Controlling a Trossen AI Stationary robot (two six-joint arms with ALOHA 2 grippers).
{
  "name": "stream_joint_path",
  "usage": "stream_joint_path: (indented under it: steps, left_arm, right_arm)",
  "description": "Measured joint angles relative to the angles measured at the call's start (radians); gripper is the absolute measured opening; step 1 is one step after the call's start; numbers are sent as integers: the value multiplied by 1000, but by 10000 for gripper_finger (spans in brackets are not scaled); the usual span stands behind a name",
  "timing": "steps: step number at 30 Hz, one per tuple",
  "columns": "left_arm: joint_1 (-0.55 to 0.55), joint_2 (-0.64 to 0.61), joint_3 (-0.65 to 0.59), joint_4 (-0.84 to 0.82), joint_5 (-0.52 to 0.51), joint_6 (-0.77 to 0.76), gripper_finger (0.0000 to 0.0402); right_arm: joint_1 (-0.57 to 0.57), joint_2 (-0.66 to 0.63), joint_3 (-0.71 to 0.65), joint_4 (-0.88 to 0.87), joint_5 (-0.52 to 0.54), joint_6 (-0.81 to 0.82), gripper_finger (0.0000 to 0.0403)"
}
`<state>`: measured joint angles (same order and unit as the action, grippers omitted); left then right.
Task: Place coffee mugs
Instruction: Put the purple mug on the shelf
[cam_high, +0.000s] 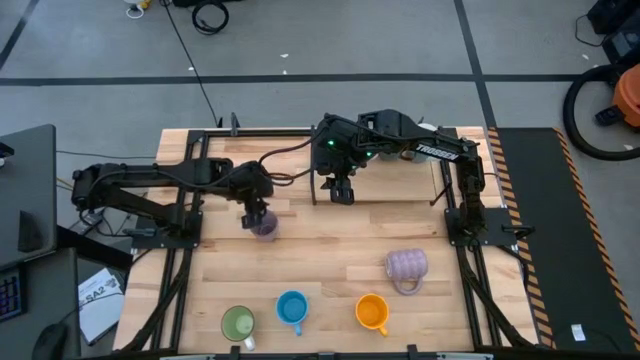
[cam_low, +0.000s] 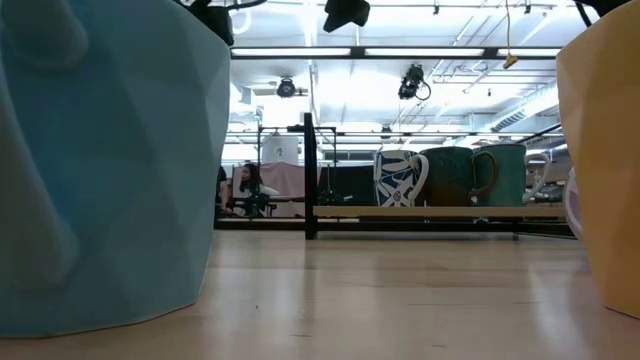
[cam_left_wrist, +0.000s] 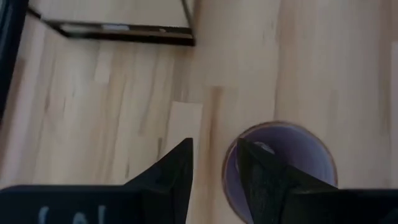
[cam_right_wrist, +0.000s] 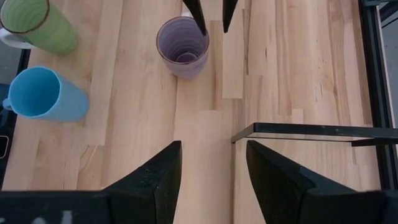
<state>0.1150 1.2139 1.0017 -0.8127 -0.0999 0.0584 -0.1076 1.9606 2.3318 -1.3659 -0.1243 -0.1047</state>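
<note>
A small lilac mug stands upright on the table left of centre; it also shows in the left wrist view and the right wrist view. My left gripper points down over its rim and is open, with one finger above the mug's opening and the other beyond the rim. My right gripper is open and empty, hanging high over the rack at the far middle. A ribbed lavender mug lies right of centre. Green, blue and orange mugs stand near the front edge. My left gripper's fingers point down to either side of the lilac mug's wall, with a gap between them. The outer finger stands clear of the wall, but I cannot tell whether the inner one touches it. The mug rests on its base on the table.
A low black-framed rack stands at the far middle, partly under my right arm. In the low view its shelf holds a white patterned mug, a dark mug and a teal mug. Bare wood lies between the rack and the front mugs.
</note>
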Motion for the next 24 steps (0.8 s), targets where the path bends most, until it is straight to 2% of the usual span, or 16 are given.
stream_joint_path:
  steps: [8,24]
  left_arm:
    - [-1,34,1,19,74,136,130]
    - [-1,176,0,29,109,210,130]
  right_arm:
    - [0,0,0,2,0,0,185]
    - [1,0,0,5,-1,0,185]
